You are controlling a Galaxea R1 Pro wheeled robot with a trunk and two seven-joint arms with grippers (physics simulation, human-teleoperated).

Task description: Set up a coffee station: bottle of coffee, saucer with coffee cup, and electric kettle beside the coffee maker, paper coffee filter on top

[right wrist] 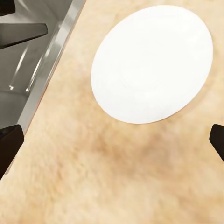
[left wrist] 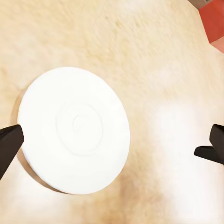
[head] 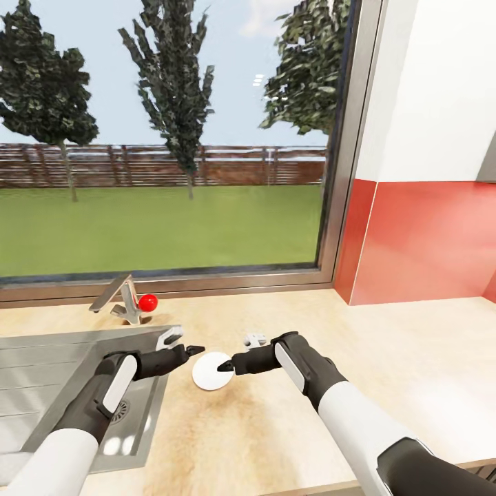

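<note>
Saucer [head: 211, 370] step: lying near countertop [head: 413, 358] sink edge. Both grippers [head: 180, 353] [head: 235, 363] agape, empty; next, pinch rim.

Light-wood kitchen countertop [head: 289, 420] with inset steel sink [head: 41, 372], white saucer [head: 211, 370] flat on it.

You are working in a home kitchen. A light-wood kitchen countertop [head: 289, 420] holds an inset steel sink [head: 41, 393] with a tap [head: 124, 297] at its back edge. Behind it a large window [head: 165, 138] shows a garden lawn, and a red wall panel [head: 420, 241] covers the corner.
</note>
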